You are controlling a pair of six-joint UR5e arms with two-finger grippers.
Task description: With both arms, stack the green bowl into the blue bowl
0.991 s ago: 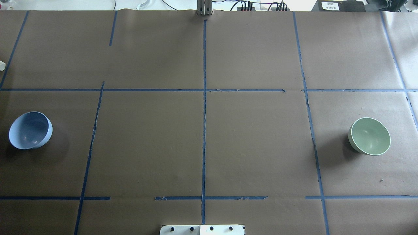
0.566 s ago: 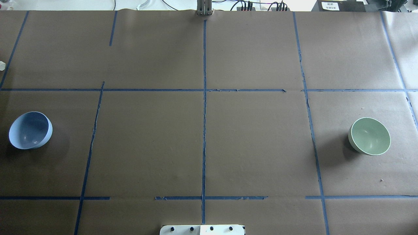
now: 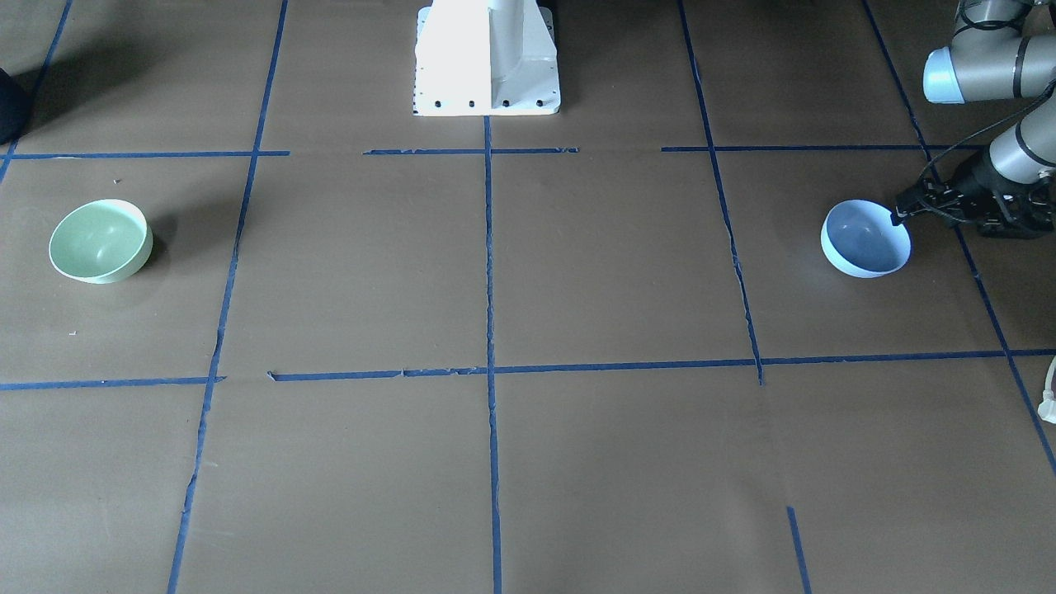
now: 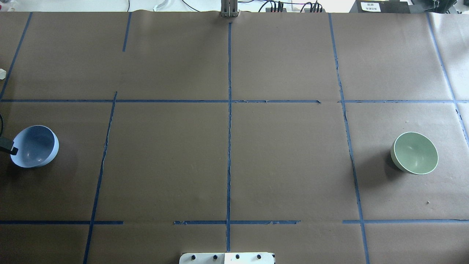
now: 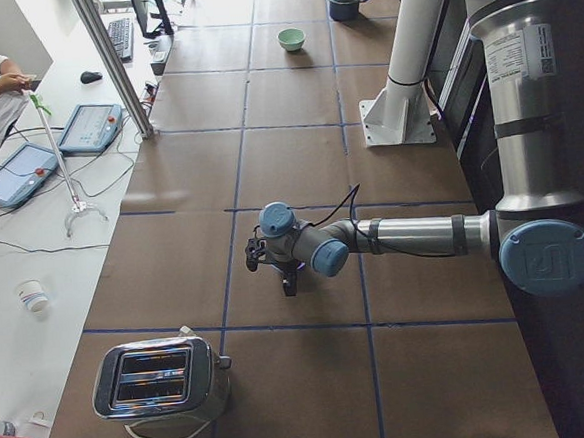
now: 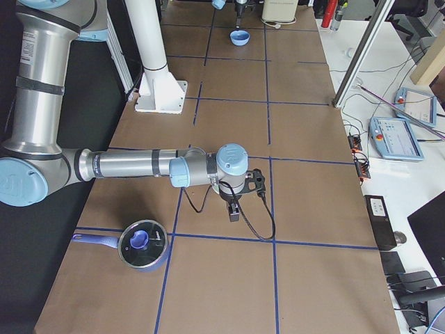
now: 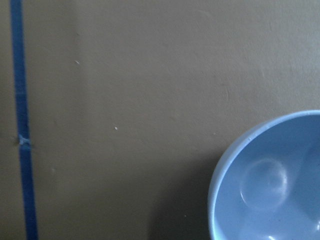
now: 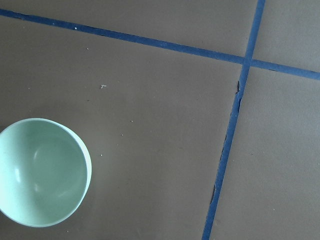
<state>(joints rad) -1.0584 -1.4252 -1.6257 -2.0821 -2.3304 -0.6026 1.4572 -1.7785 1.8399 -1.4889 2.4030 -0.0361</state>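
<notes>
The blue bowl [image 3: 866,238] stands upright at the table's left end and also shows in the overhead view [image 4: 34,146]. My left gripper [image 3: 903,213] is at the bowl's outer rim and looks open. One black finger [image 4: 13,149] reaches over the rim. The left wrist view shows part of the bowl [image 7: 270,180] but no fingers. The green bowl [image 4: 414,153] stands upright and alone at the right end and shows in the front-facing view [image 3: 101,241] and the right wrist view [image 8: 42,172]. My right gripper [image 6: 235,209] shows only in the exterior right view, and is open.
The white pedestal base [image 3: 487,58] stands at the robot's edge of the table. A toaster [image 5: 158,379] sits beyond the left end. A lidded blue pot [image 6: 142,243] sits beyond the right end. Blue tape lines cross the brown paper cover.
My left gripper's finger has come into the overhead view at the left edge, up to the blue bowl's rim. Both bowls stay where they were.
</notes>
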